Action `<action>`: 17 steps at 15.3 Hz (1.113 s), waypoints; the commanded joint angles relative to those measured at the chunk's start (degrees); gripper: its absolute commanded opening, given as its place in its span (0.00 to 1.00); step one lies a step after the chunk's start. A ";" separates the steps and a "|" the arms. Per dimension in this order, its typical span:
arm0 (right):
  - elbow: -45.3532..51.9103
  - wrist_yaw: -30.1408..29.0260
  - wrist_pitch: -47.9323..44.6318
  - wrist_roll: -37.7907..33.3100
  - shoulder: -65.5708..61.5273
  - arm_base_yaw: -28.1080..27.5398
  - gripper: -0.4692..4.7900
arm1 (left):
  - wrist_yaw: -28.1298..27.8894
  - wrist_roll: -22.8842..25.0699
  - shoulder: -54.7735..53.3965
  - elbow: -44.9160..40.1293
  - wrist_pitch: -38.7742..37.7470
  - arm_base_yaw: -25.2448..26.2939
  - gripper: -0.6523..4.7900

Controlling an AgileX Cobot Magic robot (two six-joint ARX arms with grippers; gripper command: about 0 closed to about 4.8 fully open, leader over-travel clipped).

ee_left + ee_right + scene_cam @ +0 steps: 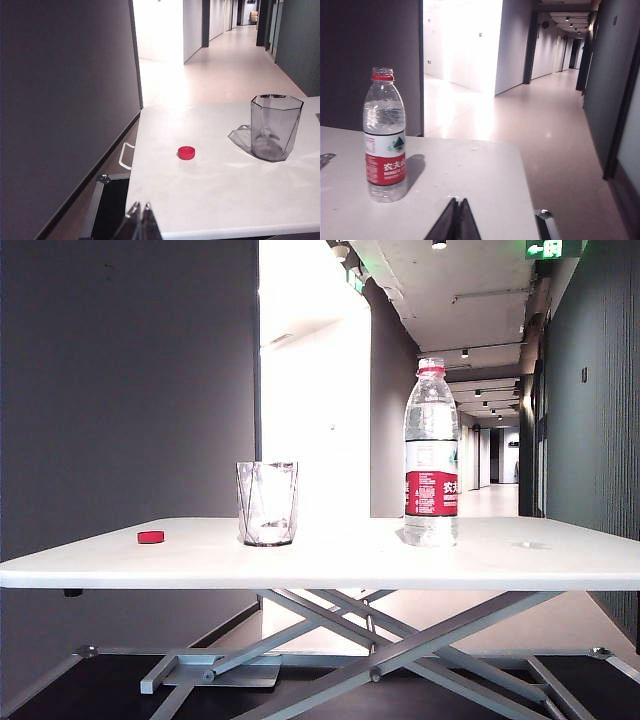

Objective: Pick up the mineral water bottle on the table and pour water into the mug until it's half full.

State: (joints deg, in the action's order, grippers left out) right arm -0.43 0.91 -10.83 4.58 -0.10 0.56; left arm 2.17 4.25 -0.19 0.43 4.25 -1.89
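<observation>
**First reach: taking the bottle low and square**

Since both arms sit back off the table's (330, 558) near edge, we first send the right gripper (458, 210), jaws together, to the uncapped mineral water bottle (431, 453) right of centre, opening wide and gripping at the label. The mug (267, 503) stands left of centre. The left gripper (141, 214) is closed, near the left corner.

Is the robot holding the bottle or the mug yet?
No, neither. The left gripper and right gripper are shut on nothing, away from the bottle and mug.
</observation>
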 commanded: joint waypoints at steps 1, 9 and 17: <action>-0.07 -12.61 -3.52 -6.19 -0.15 0.33 0.09 | 0.24 -0.17 -0.02 0.15 0.50 -0.07 0.11; -12.31 -16.92 -7.02 -6.21 -21.68 1.73 0.37 | 0.22 -0.17 -0.02 0.15 0.50 -0.07 0.11; -19.34 -26.53 -28.94 4.87 -58.07 1.66 1.00 | 0.22 -0.17 -0.02 0.15 0.52 -0.04 0.11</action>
State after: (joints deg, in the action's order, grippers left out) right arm -18.63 -25.58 -34.92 8.97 -55.55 2.11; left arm 2.17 4.25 -0.21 0.43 4.19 -1.89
